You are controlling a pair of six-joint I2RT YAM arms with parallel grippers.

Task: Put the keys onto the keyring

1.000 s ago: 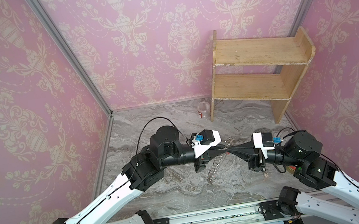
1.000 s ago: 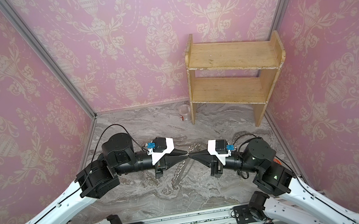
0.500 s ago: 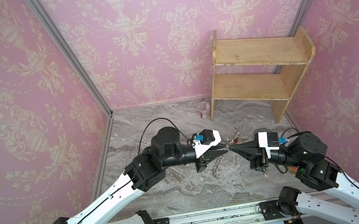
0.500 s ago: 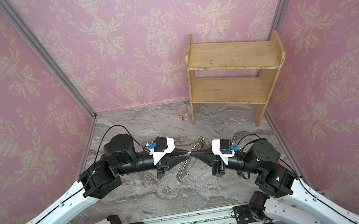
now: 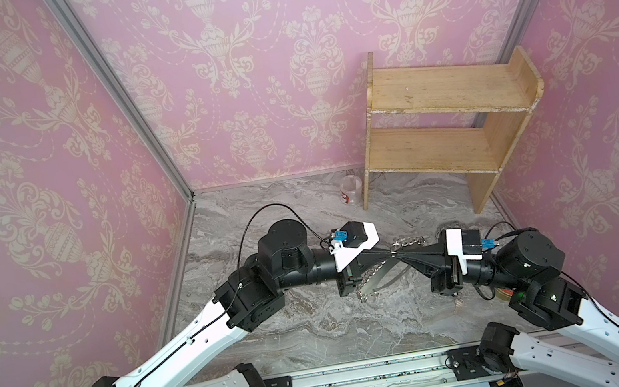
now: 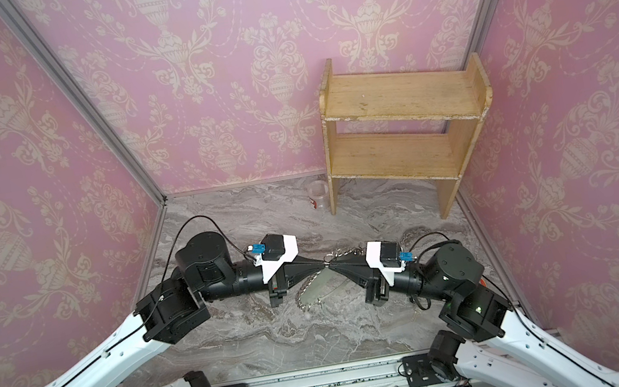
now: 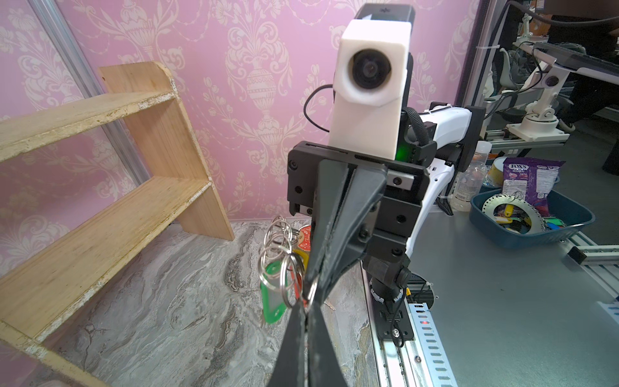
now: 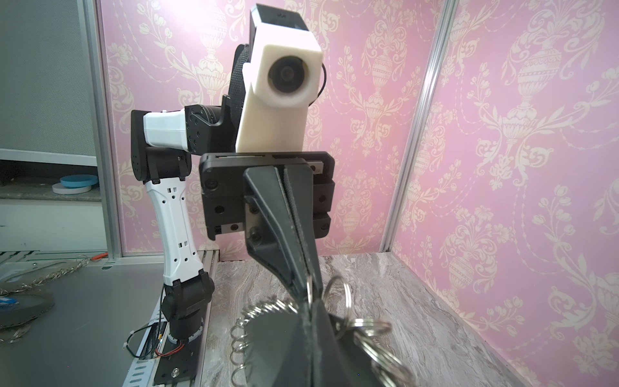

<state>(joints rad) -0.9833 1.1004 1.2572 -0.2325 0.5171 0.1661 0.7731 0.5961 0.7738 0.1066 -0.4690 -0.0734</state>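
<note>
Smooth black tapered left fingers (image 7: 294, 341) and right fingers (image 8: 321, 341) meet tip to tip, each pair pressed together. The left pair pinches the silvery chain-linked keyring (image 6: 316, 287) with its flat grey strap. The right pair pinches the ring-strung, plastic-tagged keys (image 7: 273, 298) above the veined marble tabletop (image 5: 320, 327).

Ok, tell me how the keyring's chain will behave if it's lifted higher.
Probably floppy: the chain sags in a loop below the pinched keyring. Likely to swing freely, since its low end seems well above the marble tabletop. The loose green-tagged key would probably dangle too.
</note>
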